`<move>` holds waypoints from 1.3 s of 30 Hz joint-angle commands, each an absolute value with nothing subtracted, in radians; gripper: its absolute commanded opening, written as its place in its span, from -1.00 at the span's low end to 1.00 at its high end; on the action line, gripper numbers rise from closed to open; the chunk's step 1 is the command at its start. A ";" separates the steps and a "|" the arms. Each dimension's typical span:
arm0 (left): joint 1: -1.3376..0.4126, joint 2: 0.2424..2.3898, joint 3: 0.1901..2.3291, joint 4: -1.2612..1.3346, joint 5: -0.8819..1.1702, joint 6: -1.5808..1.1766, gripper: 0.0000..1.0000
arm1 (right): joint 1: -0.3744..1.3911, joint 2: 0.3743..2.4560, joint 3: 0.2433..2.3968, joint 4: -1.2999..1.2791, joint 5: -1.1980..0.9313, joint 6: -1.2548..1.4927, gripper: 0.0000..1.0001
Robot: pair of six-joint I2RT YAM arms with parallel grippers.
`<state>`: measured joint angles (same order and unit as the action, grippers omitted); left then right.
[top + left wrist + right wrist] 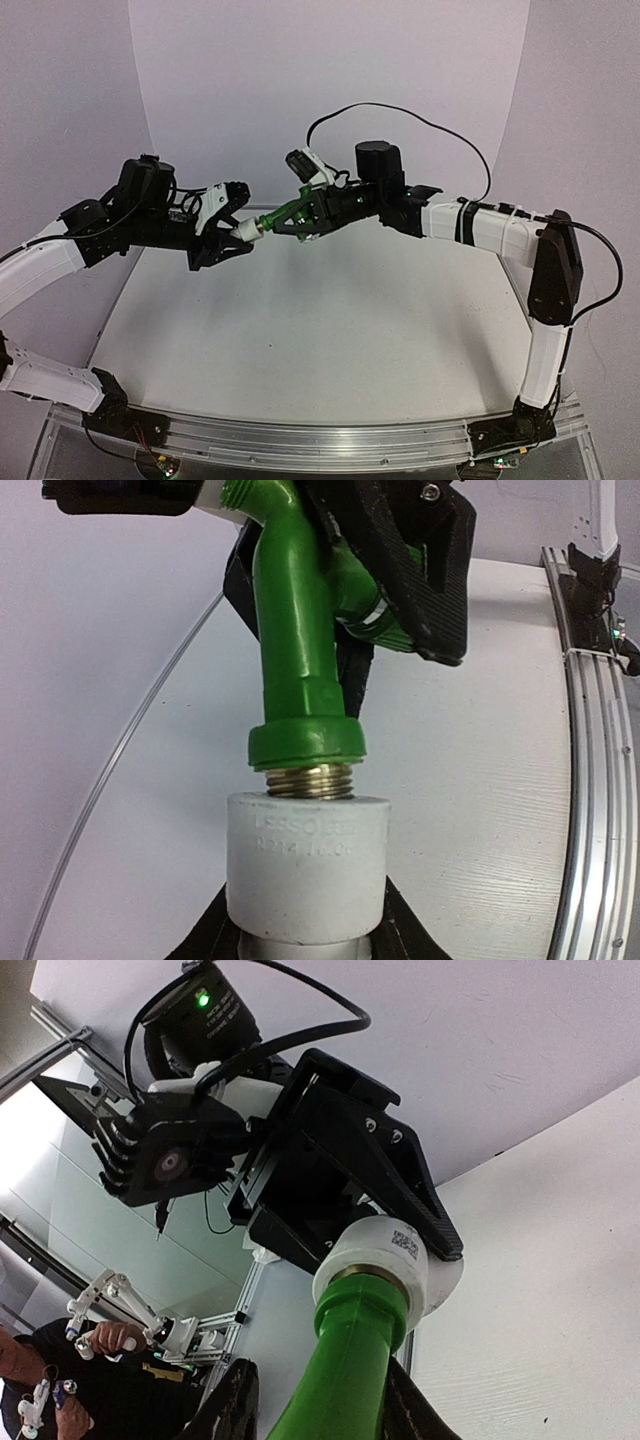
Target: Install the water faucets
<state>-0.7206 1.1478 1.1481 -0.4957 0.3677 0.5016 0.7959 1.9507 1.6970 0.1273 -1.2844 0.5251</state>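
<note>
**Near edge.** A metal rail (330,438) runs along the bottom of the top view and carries both arm bases. Beyond it lies the white desk (330,330).

**Mid-field, above the desk.** The two arms meet in the air just left of frame centre, clear of the desk surface.
- The left end effector (236,230) reaches in from the left and is clamped on the white fitting (247,232). In the left wrist view its black fingers (200,935) flank the fitting at bottom centre.
- The right end effector (300,214) reaches in from the right and is clamped on the green tap (276,220). In the right wrist view the stem rises between that end effector's two fingers at the bottom edge.

**Joint.** The tap and fitting are in line and touching.
- The tap's brass thread (312,778) stands in the fitting's open end.
- A narrow band of thread shows between the green collar and the fitting's rim.
- The stem angles away from the collar toward the upper centre of the left wrist view, where a black pad lies against it.
- The fitting has raised lettering on its side, which is not legible.

**Far field.**
- A black cable (420,112) loops over the right wrist in the upper middle of the top view.
- A pale wall (250,80) closes the scene behind it.
- In the right wrist view, a person (60,1390) shows at lower left, beyond the desk edge.
</note>
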 commanded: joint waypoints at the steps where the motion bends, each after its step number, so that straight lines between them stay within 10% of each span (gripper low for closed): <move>1: -0.803 1.184 1.169 -0.131 0.332 0.551 -1.00 | 0.903 1.990 1.703 0.246 -1.217 0.660 -1.00; 39: -0.913 1.201 0.900 0.315 -0.049 0.656 -1.00 | 0.855 1.942 1.442 0.725 -0.995 1.279 -1.00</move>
<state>-0.8341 1.2037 0.9158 -0.0079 -0.1622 0.7119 0.7681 1.9686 1.4753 0.6303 -1.0220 1.1945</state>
